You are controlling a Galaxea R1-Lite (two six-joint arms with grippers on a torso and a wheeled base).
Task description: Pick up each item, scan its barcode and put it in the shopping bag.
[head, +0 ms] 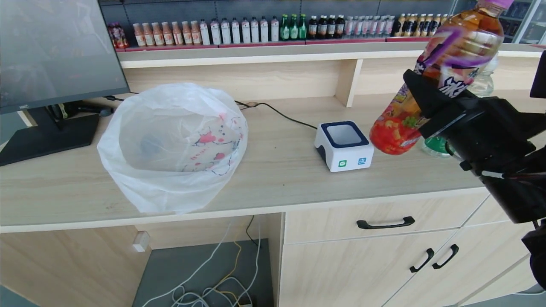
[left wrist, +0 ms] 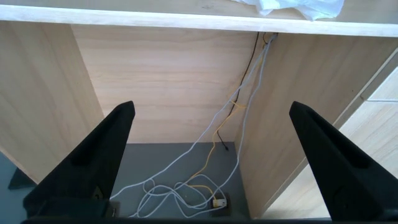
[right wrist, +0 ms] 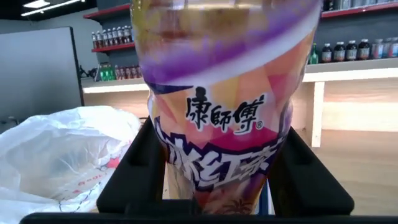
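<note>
My right gripper (head: pixel 431 104) is shut on a tea bottle (head: pixel 443 72) with a purple and orange label, held tilted in the air at the right, its base just right of the white scanner box (head: pixel 344 146) on the counter. In the right wrist view the tea bottle (right wrist: pixel 224 99) sits between the black fingers (right wrist: pixel 134 168). A white plastic shopping bag (head: pixel 172 147) stands open on the counter at the left. My left gripper (left wrist: pixel 211 155) hangs open in front of the counter, facing the cables in the recess.
A monitor (head: pixel 55 51) stands at the far left of the wooden counter (head: pixel 277 179). Another bottle with green near its base stands behind the held one. A cable (head: pixel 277 113) runs behind the scanner. Drawers and cabinet doors are below.
</note>
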